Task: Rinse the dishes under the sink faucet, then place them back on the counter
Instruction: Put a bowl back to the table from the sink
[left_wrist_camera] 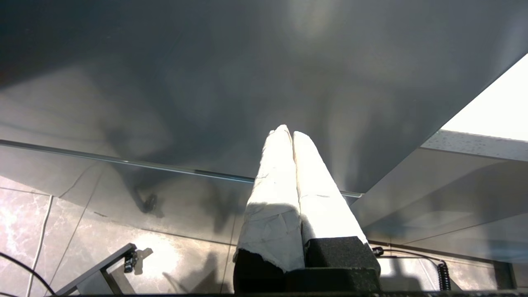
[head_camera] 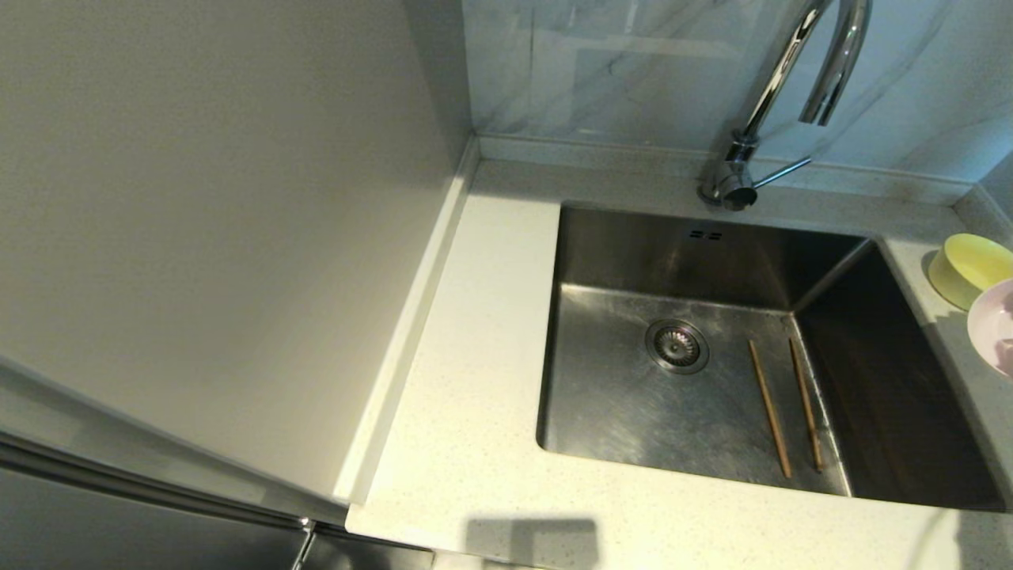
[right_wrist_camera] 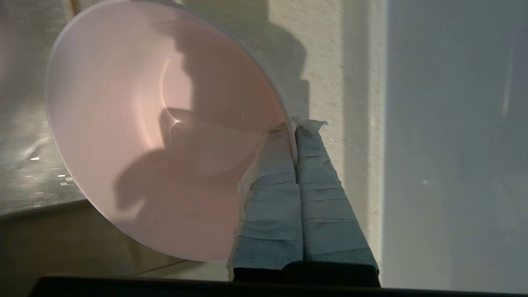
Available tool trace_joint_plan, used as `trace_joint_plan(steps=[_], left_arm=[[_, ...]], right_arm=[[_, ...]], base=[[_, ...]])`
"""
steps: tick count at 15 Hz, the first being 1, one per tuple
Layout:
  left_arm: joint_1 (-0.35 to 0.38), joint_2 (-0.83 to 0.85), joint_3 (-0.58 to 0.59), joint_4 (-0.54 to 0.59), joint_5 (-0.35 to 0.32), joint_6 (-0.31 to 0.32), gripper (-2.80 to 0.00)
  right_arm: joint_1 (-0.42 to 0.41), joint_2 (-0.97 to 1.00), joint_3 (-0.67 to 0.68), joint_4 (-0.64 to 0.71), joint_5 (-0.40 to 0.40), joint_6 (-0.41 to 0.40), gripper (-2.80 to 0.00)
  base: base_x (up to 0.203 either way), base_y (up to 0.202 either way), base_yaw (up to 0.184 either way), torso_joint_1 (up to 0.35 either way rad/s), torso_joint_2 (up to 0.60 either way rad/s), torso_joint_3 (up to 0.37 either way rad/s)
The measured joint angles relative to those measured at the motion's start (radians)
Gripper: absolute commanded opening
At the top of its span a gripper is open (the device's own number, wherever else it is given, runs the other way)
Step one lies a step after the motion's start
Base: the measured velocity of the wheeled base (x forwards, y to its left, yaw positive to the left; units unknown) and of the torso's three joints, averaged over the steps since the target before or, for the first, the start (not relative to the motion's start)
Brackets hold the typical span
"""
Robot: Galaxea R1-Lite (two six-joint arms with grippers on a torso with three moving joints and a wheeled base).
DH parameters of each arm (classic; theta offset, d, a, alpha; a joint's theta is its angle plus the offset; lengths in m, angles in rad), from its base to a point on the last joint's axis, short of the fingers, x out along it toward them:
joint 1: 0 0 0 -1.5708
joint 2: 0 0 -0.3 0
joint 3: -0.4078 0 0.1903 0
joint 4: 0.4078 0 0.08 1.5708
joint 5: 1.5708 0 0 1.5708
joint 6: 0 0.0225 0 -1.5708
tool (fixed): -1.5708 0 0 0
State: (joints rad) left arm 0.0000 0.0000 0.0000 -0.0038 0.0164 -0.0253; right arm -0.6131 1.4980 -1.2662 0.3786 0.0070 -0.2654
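My right gripper [right_wrist_camera: 293, 128] is shut on the rim of the pale pink bowl [right_wrist_camera: 165, 132], one taped finger inside and one outside. In the head view that pink bowl [head_camera: 994, 324] shows at the right edge, over the counter [head_camera: 475, 332] beside the sink [head_camera: 601, 396]; the gripper itself is out of that view. The yellow-green bowl [head_camera: 969, 267] sits on the counter just behind it. Two wooden chopsticks [head_camera: 769, 408] lie side by side on the sink floor, right of the drain strainer [head_camera: 677, 345]. The chrome faucet [head_camera: 791, 87] rises behind the sink. My left gripper [left_wrist_camera: 288, 133] is shut and empty, parked low.
A marbled wall panel [head_camera: 617, 71] backs the counter, and a tall plain panel [head_camera: 198, 222] stands along its left side. In the left wrist view a dark cabinet front [left_wrist_camera: 247, 74] and tiled floor [left_wrist_camera: 37, 231] show beyond the fingers.
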Motion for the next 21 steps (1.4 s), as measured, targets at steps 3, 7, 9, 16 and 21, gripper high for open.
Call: trace_joint_plan(steps=[3,7,9,16,21], left_arm=[[0.0,0.0,0.0,0.0,0.0,0.0,-2.8],[0.0,0.0,0.0,0.0,0.0,0.0,-2.8],[0.0,0.0,0.0,0.0,0.0,0.0,-2.8],[0.0,0.0,0.0,0.0,0.0,0.0,-2.8],[0.0,0.0,0.0,0.0,0.0,0.0,-2.8]], right_arm=[[-0.044,0.029,-0.003,-0.006,-0.001,-0.011,-2.8],[-0.063,0.059,0.006,-0.007,-0.002,-0.02,-2.8],[-0.069,0.076,0.008,-0.008,-0.004,-0.039,-2.8],[-0.073,0.13,0.017,-0.065,-0.005,-0.049,-2.8],[-0.073,0.167,0.023,-0.111,-0.007,-0.062,-2.8]], base=[[0.0,0.0,0.0,0.0,0.0,0.0],[0.0,0.0,0.0,0.0,0.0,0.0],[0.0,0.0,0.0,0.0,0.0,0.0],[0.0,0.0,0.0,0.0,0.0,0.0],[0.0,0.0,0.0,0.0,0.0,0.0]])
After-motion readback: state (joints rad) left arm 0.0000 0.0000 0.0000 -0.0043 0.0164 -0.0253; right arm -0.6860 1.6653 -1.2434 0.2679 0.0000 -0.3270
